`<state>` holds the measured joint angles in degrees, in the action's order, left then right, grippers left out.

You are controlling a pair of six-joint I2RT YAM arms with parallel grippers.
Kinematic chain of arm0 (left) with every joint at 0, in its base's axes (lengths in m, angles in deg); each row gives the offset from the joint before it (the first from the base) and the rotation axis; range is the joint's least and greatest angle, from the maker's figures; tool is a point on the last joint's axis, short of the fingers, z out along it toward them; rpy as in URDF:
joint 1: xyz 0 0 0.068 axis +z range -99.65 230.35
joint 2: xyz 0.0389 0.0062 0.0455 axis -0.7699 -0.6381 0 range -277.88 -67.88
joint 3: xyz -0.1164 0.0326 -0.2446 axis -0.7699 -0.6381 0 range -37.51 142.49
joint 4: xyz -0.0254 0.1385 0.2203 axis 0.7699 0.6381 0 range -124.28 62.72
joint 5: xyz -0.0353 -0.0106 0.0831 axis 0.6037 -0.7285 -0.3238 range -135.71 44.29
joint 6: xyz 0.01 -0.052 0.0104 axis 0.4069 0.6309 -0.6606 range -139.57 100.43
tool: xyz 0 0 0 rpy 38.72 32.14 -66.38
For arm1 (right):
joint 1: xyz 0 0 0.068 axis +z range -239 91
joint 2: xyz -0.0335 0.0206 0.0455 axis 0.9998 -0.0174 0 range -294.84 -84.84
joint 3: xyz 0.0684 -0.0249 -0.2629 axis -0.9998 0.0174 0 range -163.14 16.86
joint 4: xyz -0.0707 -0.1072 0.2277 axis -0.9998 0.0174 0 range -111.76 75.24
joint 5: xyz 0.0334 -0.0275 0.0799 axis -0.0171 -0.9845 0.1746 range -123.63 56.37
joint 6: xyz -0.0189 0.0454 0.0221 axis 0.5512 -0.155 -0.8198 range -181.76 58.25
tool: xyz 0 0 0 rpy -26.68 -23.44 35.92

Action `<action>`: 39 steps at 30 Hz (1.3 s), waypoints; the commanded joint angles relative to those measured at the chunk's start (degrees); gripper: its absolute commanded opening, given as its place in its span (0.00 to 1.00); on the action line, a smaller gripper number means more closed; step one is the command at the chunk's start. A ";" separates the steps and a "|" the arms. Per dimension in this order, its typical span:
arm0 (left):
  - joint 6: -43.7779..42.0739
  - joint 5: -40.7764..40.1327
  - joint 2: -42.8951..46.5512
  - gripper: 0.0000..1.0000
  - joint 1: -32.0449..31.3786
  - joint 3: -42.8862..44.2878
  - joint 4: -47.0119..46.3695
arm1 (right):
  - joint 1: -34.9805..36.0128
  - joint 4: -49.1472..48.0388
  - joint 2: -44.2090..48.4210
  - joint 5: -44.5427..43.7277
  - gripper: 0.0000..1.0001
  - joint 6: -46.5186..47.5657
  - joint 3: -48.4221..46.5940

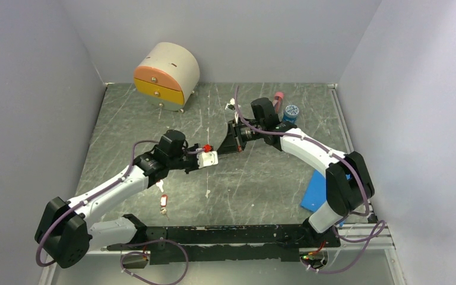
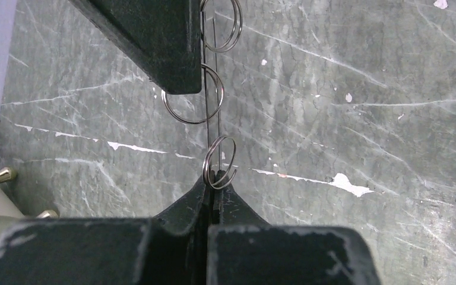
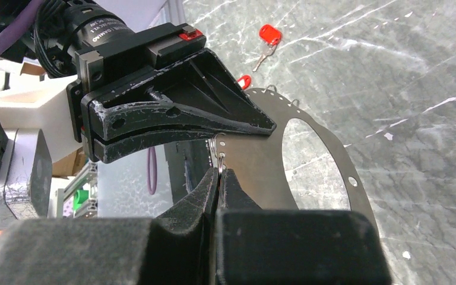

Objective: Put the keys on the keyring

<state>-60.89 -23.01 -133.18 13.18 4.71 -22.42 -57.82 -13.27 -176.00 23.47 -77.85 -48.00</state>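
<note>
Robotics lab cell: grey walls (image 1: 225, 35) enclose a marbled table (image 1: 261, 178) with bolted arms (image 1: 113, 190).

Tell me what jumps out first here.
Both arms meet mid-table: the left gripper and right gripper are each shut on the keyring, a flat metal ring carrying small split rings. Red-tagged keys lie loose on the table near the left arm, and a rounded drawer box sits at the back left.

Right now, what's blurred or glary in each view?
Top external: even light, soft shadows, no glare. Left wrist: left gripper blurred near the lens; the flat metal keyring it pinches is sharp. Right wrist: right gripper soft up close; left gripper ahead crisp.
</note>
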 commanded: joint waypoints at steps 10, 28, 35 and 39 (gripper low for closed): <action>5.23 1.04 0.93 0.03 -0.63 5.32 4.67 | -0.42 -7.81 8.07 -16.26 0.52 -1.40 -0.84; 20.66 -12.20 -1.11 0.03 -0.61 7.08 1.78 | -4.81 -9.52 12.19 -22.66 0.76 -18.53 3.62; 34.07 -20.75 -4.53 0.03 -0.63 7.89 -1.05 | -4.42 -7.32 12.59 -23.72 0.63 -24.05 3.52; 39.12 -22.60 -4.92 0.03 -0.63 7.26 -3.91 | -2.45 -7.29 10.44 -24.05 0.56 -27.44 3.33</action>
<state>-30.23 -41.66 -138.42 12.74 9.87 -19.63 -61.93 -20.66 -164.56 -0.57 -100.39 -43.32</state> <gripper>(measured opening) 0.033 0.585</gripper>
